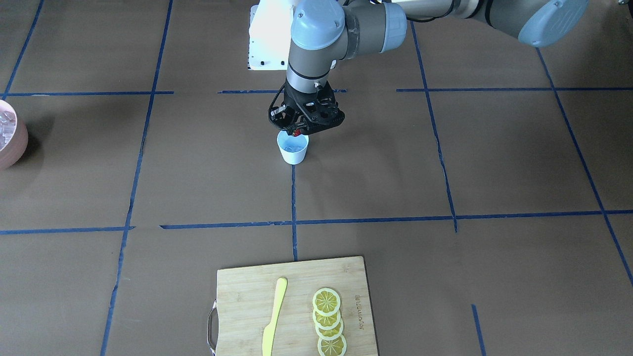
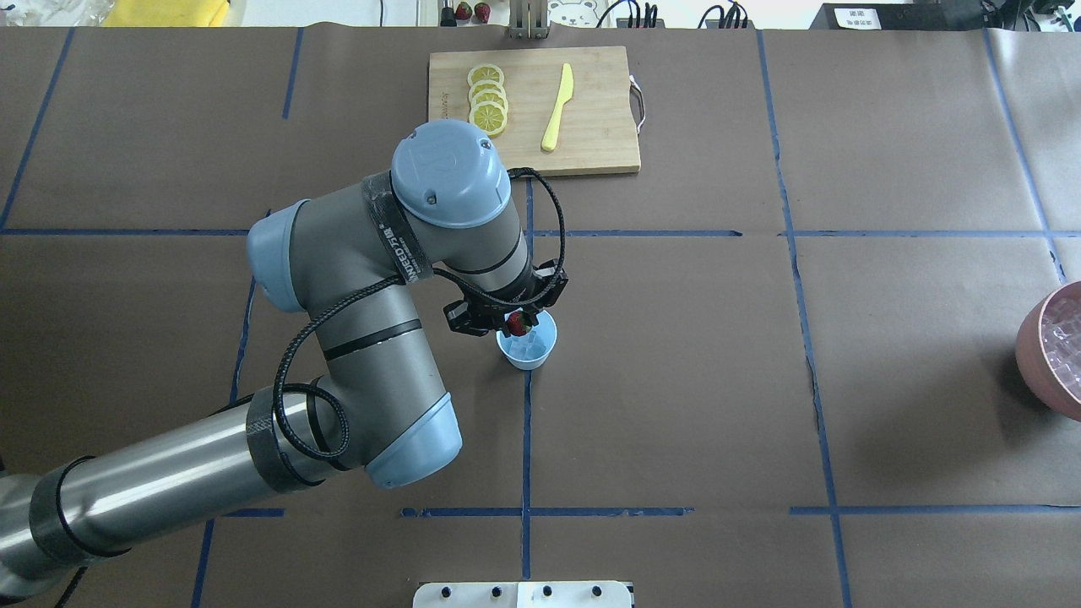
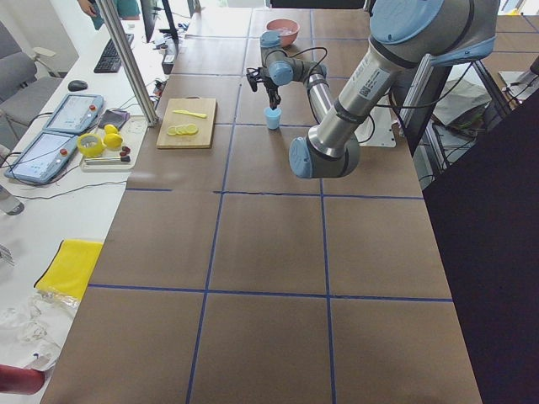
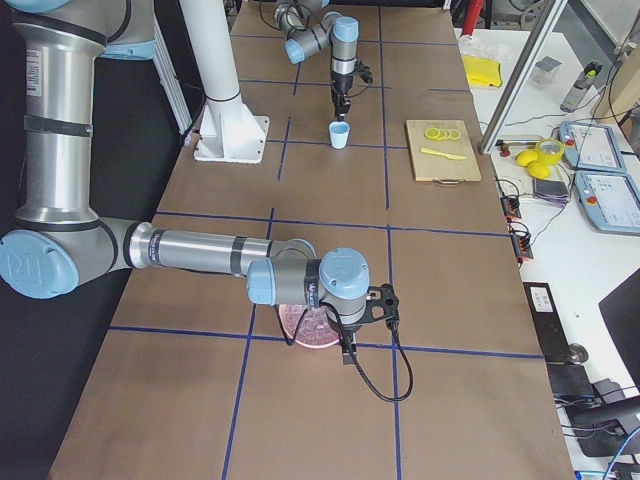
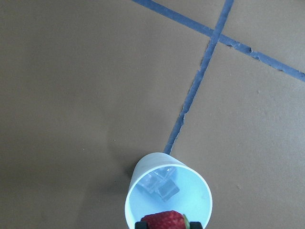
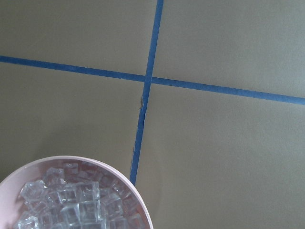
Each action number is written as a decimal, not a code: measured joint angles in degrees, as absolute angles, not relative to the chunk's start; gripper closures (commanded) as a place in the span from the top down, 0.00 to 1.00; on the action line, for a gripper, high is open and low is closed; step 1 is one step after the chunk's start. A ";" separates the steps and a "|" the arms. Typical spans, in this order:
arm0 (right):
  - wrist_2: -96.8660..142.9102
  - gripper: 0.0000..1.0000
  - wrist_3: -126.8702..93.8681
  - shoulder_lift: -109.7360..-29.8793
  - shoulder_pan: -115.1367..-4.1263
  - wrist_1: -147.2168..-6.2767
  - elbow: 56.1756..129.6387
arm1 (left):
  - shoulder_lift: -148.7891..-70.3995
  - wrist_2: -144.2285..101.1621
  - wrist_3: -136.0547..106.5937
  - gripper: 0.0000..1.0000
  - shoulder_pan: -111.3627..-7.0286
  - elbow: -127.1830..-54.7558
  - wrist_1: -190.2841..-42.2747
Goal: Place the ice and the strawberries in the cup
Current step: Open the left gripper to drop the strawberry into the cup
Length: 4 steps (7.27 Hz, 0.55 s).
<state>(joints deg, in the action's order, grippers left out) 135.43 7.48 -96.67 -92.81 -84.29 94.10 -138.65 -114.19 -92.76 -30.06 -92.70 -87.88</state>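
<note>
Several ice cubes [image 5: 161, 185] are lying at the bottom of the cup [image 5: 196, 195], which is standing upright on the table [image 1: 445, 163], on a blue tape line [image 5: 178, 126]. The left gripper [image 2: 517, 324] is hanging just above the cup's rim, pinching the strawberry [image 5: 163, 221]. More cubes are filling the pink bowl [image 2: 1032, 355], well apart from the cup. The right gripper [image 4: 346, 352] is hovering over that bowl; whether it is spread or pressed together cannot be told.
</note>
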 measured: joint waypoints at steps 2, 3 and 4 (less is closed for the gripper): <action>135.44 1.00 7.55 -96.71 -92.81 -84.29 93.95 | -138.61 -114.25 -92.61 1.00 -29.99 -92.58 -88.29; 135.44 1.00 7.60 -96.74 -92.81 -84.29 93.93 | -138.42 -114.08 -92.48 1.00 -29.98 -92.50 -89.31; 135.46 1.00 7.63 -96.75 -92.81 -84.29 93.95 | -138.27 -113.76 -92.41 1.00 -29.98 -92.41 -90.24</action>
